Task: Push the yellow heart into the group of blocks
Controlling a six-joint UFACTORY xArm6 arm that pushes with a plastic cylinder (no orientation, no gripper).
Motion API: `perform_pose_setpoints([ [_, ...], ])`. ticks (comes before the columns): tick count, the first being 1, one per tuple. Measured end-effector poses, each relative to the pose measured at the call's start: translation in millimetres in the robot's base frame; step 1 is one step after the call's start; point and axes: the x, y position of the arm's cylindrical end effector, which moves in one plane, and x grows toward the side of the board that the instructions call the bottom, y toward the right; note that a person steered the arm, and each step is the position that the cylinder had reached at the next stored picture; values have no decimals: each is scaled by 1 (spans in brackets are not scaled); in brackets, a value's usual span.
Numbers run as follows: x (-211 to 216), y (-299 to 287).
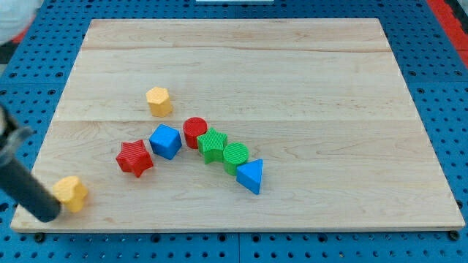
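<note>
The yellow heart (71, 193) lies near the bottom left corner of the wooden board (292, 73). My tip (51, 214) is at the heart's lower left, touching or nearly touching it. The group sits mid-board to the heart's upper right: a red star (134, 158), a blue cube (166, 141), a red cylinder (194, 132), a green block (212, 145), a green cylinder (235, 157) and a blue triangle (251, 176). A yellow hexagon (159, 101) stands apart above the group.
The board's left edge (29, 172) and bottom edge (219, 223) run close to the heart. A blue pegboard (439, 95) surrounds the board.
</note>
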Motion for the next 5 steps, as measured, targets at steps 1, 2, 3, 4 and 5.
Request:
perform_pose_setpoints([
  [1,-6,9],
  [2,-5,-65],
  [3,-21,-65],
  [4,-22,-34],
  [5,-24,4],
])
